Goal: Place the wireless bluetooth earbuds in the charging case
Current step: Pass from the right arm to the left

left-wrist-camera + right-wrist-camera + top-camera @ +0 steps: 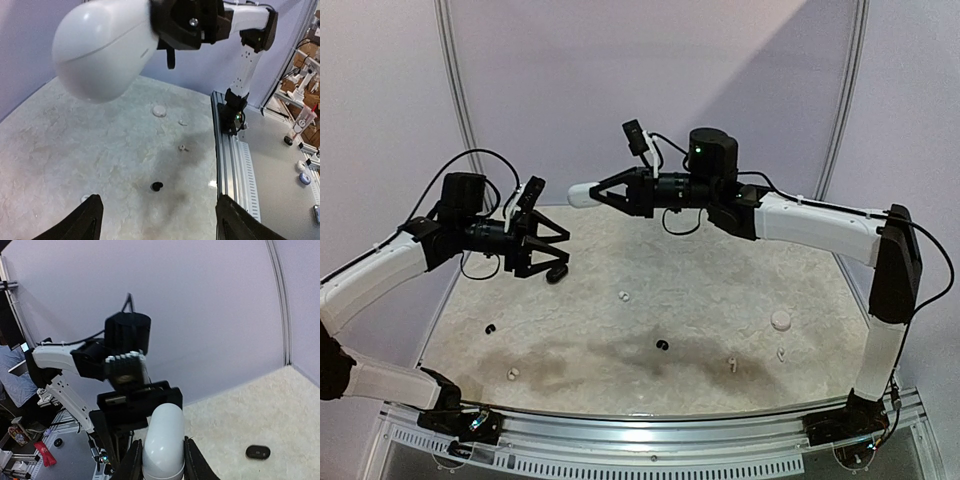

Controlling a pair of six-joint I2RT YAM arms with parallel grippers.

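Earbuds, tiny white and black, lie scattered on the speckled table well below the right gripper clamping a smooth white case; left gripper gapes empty.

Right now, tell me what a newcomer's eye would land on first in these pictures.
First the white charging case, clamped in the right gripper and held in the air above the far side of the table. Next the left gripper, open and empty, facing it from the left. Last, tiny white and black earbuds scattered across the table, and a black case lying on it.
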